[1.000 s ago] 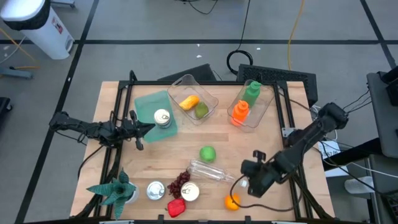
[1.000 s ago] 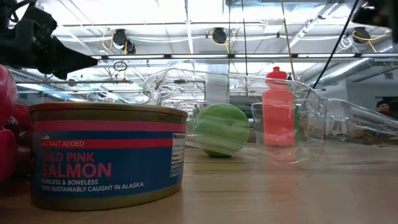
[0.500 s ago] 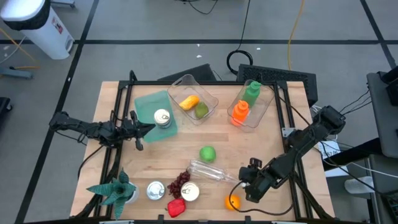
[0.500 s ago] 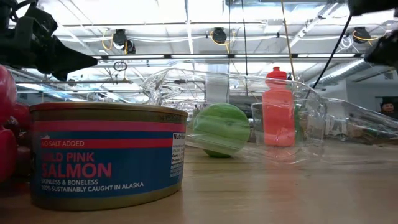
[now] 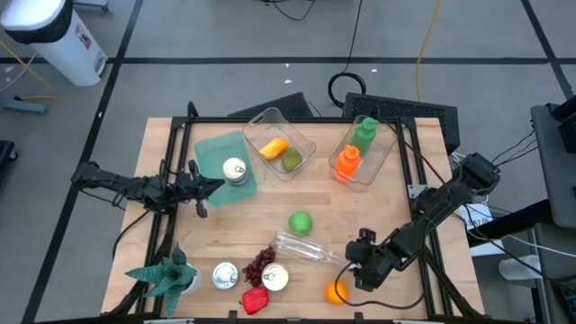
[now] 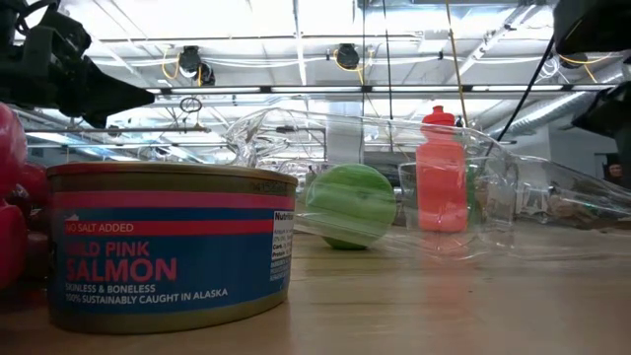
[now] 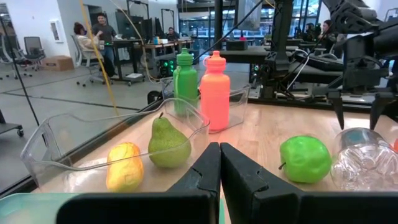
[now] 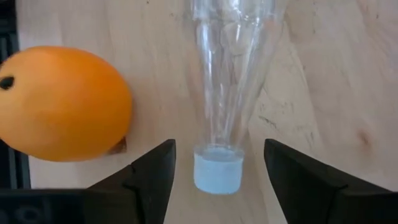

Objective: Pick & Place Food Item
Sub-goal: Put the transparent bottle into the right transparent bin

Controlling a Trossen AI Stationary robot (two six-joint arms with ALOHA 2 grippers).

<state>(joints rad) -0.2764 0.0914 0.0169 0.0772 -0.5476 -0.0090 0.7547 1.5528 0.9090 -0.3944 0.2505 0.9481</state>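
Nearest you, along the tabletop's (image 5: 378, 198) front edge, sit a plant (image 5: 166, 275), two cans (image 5: 224, 274), grapes (image 5: 260, 264), a red pepper (image 5: 255, 301) and the orange (image 5: 336, 292). Your right gripper (image 5: 358, 262) hangs just above the front right part of the tabletop, fingers spread apart and grasping nothing. The capped end of the clear bottle (image 8: 219, 81) lies between its fingertips, and the orange (image 8: 62, 102) rests just beside them. The bottle (image 5: 304, 248) lies on its side toward the middle, with a green apple (image 5: 301, 222) behind it. Your left gripper (image 5: 216, 184) waits near the left edge, clenched on nothing, beside a can on a green mat (image 5: 225, 160). At the back edge, one clear bin (image 5: 304, 142) holds a mango and a pear; another holds a green and an orange bottle.
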